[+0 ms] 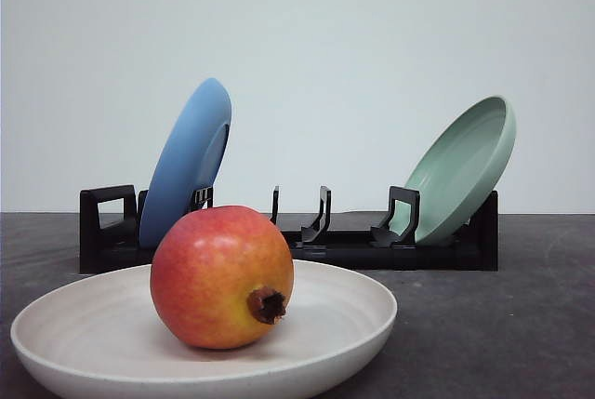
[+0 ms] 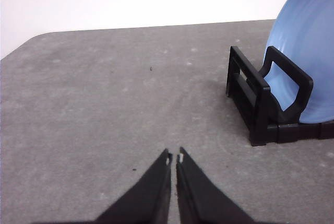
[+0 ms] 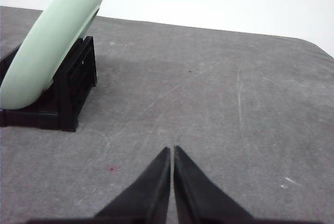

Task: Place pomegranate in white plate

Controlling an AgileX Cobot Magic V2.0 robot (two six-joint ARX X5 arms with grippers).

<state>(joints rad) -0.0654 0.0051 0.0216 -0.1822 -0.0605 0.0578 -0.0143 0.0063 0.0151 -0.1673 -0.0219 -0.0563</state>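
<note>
Red-and-yellow pomegranate already sits inside the white plate at lower left of my front view, crown pointing lower right, while my left tool and right tool hover pinched together, empty, over bare bench.

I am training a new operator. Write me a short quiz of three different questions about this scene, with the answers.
1. True or false: the pomegranate lies in the white plate.
2. Which plate leans at the left end of the black rack in the front view: A) blue plate, B) pale green plate, C) white plate?
3. Fill in: the jaws of the left gripper and the right gripper are ____.

Key: 1 true; 2 A; 3 shut, holding nothing.
</note>
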